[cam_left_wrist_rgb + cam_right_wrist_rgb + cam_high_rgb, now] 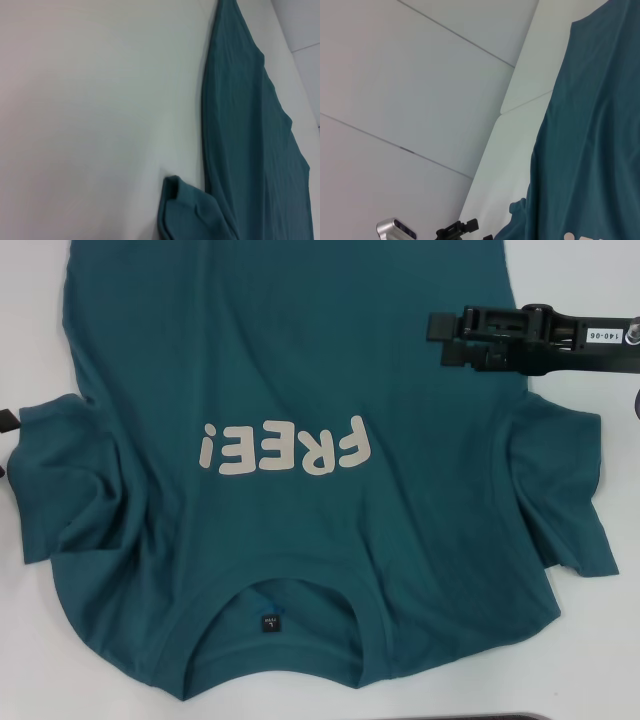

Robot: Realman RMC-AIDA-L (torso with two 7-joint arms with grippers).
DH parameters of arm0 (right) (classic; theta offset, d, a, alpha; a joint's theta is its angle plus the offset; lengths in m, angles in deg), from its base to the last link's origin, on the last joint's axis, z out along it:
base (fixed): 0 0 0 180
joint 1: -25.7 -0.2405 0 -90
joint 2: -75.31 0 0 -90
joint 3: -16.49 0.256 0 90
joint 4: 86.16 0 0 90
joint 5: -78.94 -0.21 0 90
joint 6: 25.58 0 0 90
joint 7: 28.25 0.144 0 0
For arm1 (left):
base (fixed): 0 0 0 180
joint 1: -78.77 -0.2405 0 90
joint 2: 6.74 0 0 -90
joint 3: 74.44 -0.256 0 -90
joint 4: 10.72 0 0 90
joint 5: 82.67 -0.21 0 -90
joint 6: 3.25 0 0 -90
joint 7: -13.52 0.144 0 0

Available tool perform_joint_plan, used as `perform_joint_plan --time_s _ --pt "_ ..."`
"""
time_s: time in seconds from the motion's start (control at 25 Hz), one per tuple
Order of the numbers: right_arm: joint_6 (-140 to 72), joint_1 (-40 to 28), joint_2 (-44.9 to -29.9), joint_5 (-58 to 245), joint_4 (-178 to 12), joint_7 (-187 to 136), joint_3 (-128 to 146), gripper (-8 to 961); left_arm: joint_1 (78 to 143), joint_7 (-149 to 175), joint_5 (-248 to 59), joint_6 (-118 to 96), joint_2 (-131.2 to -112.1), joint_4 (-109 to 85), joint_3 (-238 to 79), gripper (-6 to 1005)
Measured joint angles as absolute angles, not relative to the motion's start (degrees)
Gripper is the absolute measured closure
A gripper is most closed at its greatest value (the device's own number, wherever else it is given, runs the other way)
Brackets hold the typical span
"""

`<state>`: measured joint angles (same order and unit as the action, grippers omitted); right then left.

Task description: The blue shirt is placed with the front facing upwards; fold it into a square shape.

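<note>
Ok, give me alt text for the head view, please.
The blue shirt lies front up on the white table, collar nearest the camera and "FREE!" lettering upside down. The right hand reaches in above the shirt's right side; both sleeves are rumpled.

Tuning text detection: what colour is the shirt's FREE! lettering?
Cream-white lettering on the teal-blue shirt; clearest in the head view.

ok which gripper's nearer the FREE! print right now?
Right. The right gripper hangs over the blue shirt just beyond the FREE! lettering. The left gripper barely shows at the table's left edge, past the sleeve.
</note>
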<state>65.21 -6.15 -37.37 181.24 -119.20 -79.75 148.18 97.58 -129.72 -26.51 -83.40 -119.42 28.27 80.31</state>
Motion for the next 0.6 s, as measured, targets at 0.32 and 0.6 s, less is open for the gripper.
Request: perform_joint_plan --time_s 0.32,0.6 --pt "65.22 -6.11 -37.37 181.24 -119.20 -79.75 148.61 81 97.58 -129.13 -26.58 -81.99 -119.42 28.22 79.35 242" --pt "65.26 -6.11 -37.37 181.25 -119.24 -79.75 148.94 83 97.94 -128.95 -26.67 -81.39 -119.42 26.84 78.08 248"
